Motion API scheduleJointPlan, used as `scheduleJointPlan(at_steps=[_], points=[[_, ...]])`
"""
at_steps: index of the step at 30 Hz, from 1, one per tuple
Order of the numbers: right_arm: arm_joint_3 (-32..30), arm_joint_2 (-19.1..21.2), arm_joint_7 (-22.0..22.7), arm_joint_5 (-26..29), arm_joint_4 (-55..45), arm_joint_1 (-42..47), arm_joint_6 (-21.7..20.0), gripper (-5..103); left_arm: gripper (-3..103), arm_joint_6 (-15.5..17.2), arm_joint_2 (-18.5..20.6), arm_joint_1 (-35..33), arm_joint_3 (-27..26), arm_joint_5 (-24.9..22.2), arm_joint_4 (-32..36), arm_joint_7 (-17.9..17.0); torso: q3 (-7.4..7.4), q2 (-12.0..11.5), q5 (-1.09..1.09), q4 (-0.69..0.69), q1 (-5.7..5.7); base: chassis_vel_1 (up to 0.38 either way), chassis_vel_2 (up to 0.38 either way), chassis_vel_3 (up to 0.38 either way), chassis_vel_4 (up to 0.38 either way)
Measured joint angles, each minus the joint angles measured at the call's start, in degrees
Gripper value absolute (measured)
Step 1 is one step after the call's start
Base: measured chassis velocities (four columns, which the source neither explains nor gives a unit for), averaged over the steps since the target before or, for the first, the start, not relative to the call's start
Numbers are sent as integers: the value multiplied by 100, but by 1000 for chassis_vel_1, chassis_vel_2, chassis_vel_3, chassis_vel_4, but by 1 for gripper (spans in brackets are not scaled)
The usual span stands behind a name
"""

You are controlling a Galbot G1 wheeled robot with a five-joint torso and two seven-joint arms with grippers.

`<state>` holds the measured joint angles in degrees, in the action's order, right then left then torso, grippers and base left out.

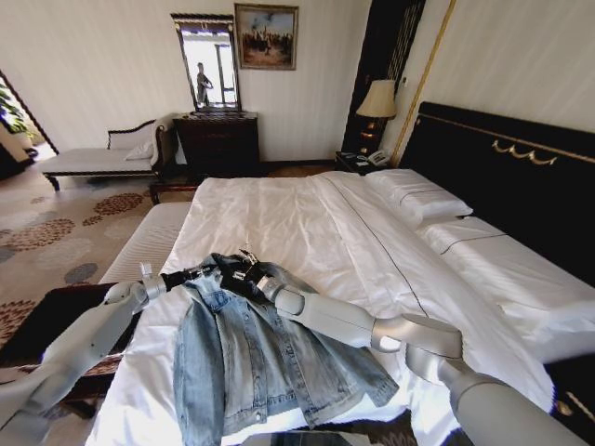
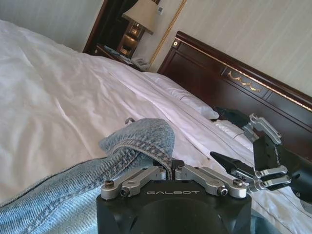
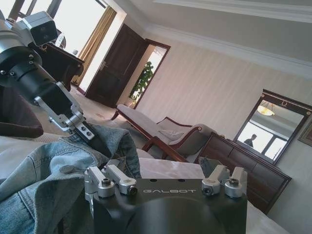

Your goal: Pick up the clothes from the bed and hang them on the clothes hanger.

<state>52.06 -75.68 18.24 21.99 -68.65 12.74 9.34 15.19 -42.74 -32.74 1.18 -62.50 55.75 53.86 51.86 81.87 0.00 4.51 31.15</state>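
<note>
denim jacket [image 1: 251, 358] is spread flat on the near end of the bed [image 1: 307, 223], collar end pointing away from the robot, hem toward the robot. it's faded light-blue denim with thick stitched seams, and the fabric is bunched into a rumpled fold up at the collar. bed is covered in white sheets, lightly creased, with white pillows [image 1: 418, 195] against a tall dark headboard [image 1: 521, 177] that has gold trim.

left claw [image 1: 206, 272] sits at the collar on the robot's left side. in the left wrist view its fingers [image 2: 141, 178] are drawn in tight together with a doubled-over denim edge pinched between them, so it's got hold of the jacket.

right claw [image 1: 244, 269] is right beside it at the collar, coming across from the robot's right. in the right wrist view its fingers [image 3: 108, 179] stand wide apart with nothing between them, and the denim is heaped up against one side of it. there's a small bit of metal [image 1: 247, 251] poking up at the collar, can't tell what it's attached to.

both claws are black metal with silvery linkage bars. the two are close but i can't tell if they touch.
</note>
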Motion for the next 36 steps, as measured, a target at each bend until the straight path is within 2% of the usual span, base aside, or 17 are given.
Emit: scheduleJointPlan(at_steps=[2, 5, 9, 12, 14, 17, 18, 21, 24, 26, 28, 30, 31, 32, 33, 34, 36], points=[[-4, 13, 17, 2, -2, -4, -25, 91, 2, -7, 56, -140, -34, -1, 103, -43, 0, 0, -1, -1, 0, 0, 0, 0, 0], [-19, 42, 46, 30, -15, 2, -76, 99, 2, -50, 120, -273, -75, -1, 166, -149, 0, 1, 0, -2, 0, 0, 0, 0, 0], [-22, 78, 76, 180, -24, 34, -198, 100, 2, -127, 141, -422, -132, 9, 166, -268, 0, 0, -1, -1, 0, 0, 0, 0, 0], [-35, 96, 106, 344, -25, 81, -341, 100, 17, -163, 13, -625, -545, 78, 222, -498, 0, 0, -1, -2, 0, 0, 0, 0, 0], [-35, 101, 110, 373, -25, 82, -374, 100, 17, -164, -9, -664, -633, 57, 266, -562, 0, 0, -1, -2, 0, 0, 0, 0, 0], [-3, 160, 110, 428, -38, 48, -589, 100, 33, -148, 8, -968, -1105, -154, 678, -816, 0, 0, 0, 1, 0, 0, 0, 0, 0], [-3, 160, 110, 428, -38, 48, -589, 100, 33, -148, 8, -968, -1105, -154, 678, -816, 0, 0, 0, 1, 0, 0, 0, 0, 0], [84, 182, 92, 599, -37, -30, -852, 100, 50, -111, 115, -1584, -1736, -311, 1242, -1054, 0, 1, 1, 0, 0, 0, 0, 0, 0], [116, 150, 77, 714, 33, -46, -924, 100, 55, -106, 189, -2049, -2064, -351, 1600, -1160, 0, 0, 1, -4, 0, 0, 0, 0, 0], [119, 108, 87, 763, 115, -46, -941, 100, 66, -134, 235, -2338, -2209, -284, 1802, -1194, 0, 0, 0, -4, -1, 0, 0, 0, 0], [122, 88, 92, 782, 168, -50, -946, 100, 66, -160, 262, -2503, -2294, -241, 1927, -1220, 0, 0, 0, -4, -1, 0, 0, 0, 0], [144, 73, 106, 853, 223, -88, -1049, 100, 82, -289, 282, -2951, -2580, -96, 2329, -1631, -1, 1, 0, 0, -1, 0, 0, 0, 0], [149, 69, 136, 961, 222, -110, -1134, 100, 82, -345, 260, -3150, -2726, 55, 2502, -1893, 0, 0, 1, 0, -1, 0, 0, 0, 0], [149, 69, 136, 961, 222, -110, -1134, 100, 82, -345, 260, -3150, -2726, 55, 2502, -1893, 0, 0, 1, 0, -1, 0, 0, 0, 0], [149, 68, 151, 1014, 219, -117, -1173, 100, 88, -376, 244, -3280, -2809, 160, 2603, -2024, 0, 0, 1, 0, 0, 0, 0, 0, 0], [150, 66, 175, 1183, 193, -140, -1277, 100, 92, -509, 228, -3638, -2984, 437, 2815, -2326, 1, 0, 0, 0, 0, 0, 0, 0, 0], [163, 72, 175, 1250, 176, -152, -1329, 100, 97, -581, 228, -3829, -3061, 539, 2901, -2450, 0, 0, 0, 1, 0, 0, 0, 0, 0]])
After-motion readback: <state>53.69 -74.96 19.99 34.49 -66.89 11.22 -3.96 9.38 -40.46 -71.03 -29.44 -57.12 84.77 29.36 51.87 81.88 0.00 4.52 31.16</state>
